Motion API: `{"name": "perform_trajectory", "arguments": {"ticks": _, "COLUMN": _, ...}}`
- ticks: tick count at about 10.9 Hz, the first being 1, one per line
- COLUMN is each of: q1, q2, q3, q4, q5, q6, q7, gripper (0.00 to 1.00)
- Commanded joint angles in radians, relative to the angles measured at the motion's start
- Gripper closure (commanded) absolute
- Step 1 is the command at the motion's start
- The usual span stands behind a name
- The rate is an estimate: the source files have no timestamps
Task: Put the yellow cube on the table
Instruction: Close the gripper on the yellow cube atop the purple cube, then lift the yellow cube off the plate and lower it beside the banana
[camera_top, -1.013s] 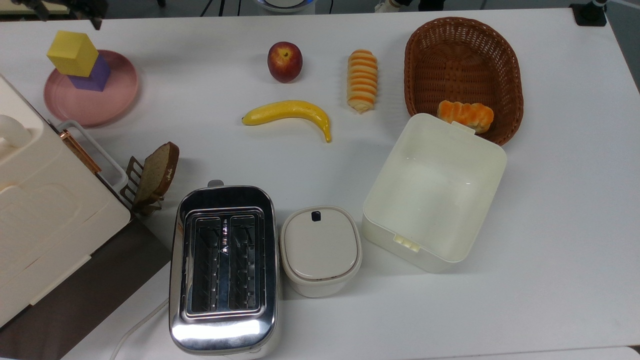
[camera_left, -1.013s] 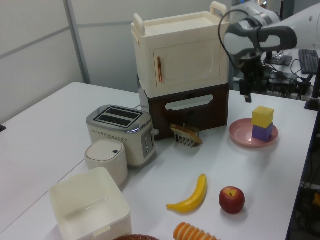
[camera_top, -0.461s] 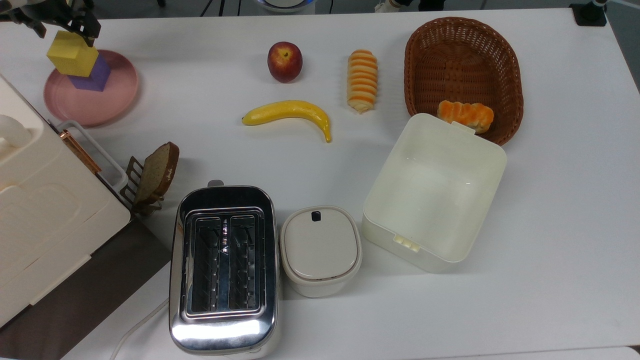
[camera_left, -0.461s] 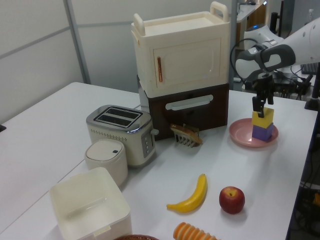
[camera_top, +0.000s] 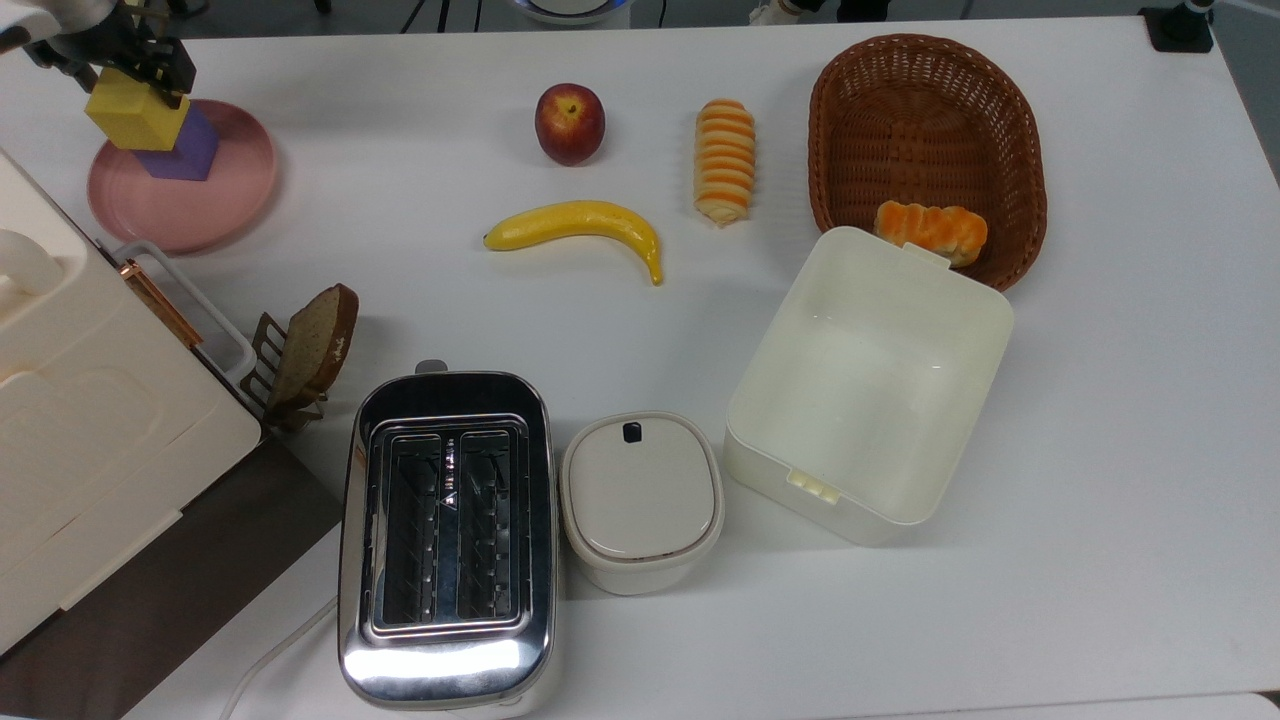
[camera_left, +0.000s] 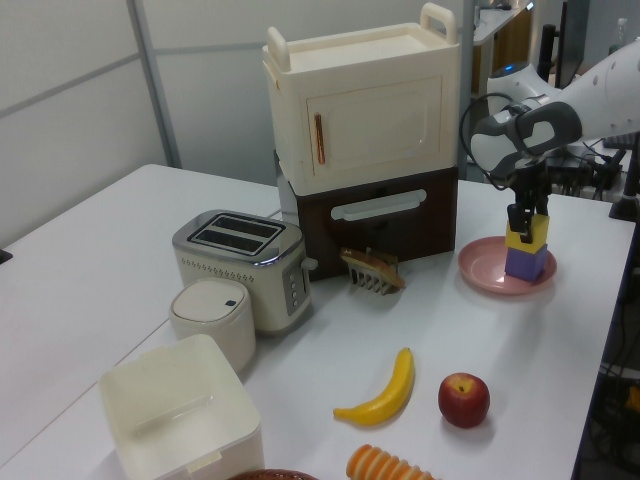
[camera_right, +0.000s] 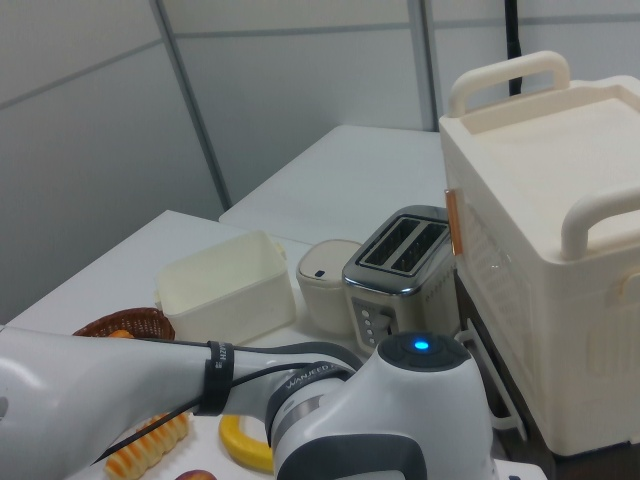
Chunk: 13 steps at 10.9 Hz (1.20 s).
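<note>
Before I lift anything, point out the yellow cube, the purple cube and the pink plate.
yellow cube (camera_top: 128, 118), top view, on its top face.
purple cube (camera_top: 190, 155), top view, on its visible side face.
pink plate (camera_top: 205, 215), top view, on its bare rim.

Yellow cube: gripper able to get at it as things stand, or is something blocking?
Probably yes. The gripper is already down at the yellow cube, fingers straddling it from above. The cube sits atop the purple cube on the pink plate, with nothing crowding it. Whether the fingers have closed is unclear.

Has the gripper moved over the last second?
Yes. In the left view the gripper has dropped from above the pink plate down around the yellow cube.
</note>
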Motion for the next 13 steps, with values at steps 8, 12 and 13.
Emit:
{"name": "perform_trajectory", "arguments": {"ticks": 8, "q1": 0.093, "q2": -0.030, "q3": 0.297, "q4": 0.043, "q5": 0.143, "q6": -0.062, "q7": 0.364, "gripper": 0.83}}
{"name": "perform_trajectory", "arguments": {"ticks": 12, "q1": 0.161, "q2": 0.042, "q3": 0.399, "q4": 0.044, "q5": 0.132, "q6": -0.036, "q7": 0.561, "gripper": 0.79}}
{"name": "perform_trajectory", "arguments": {"ticks": 13, "q1": 0.174, "q2": 0.067, "q3": 0.399, "q4": 0.044, "q5": 0.132, "q6": -0.015, "q7": 0.561, "gripper": 0.73}}
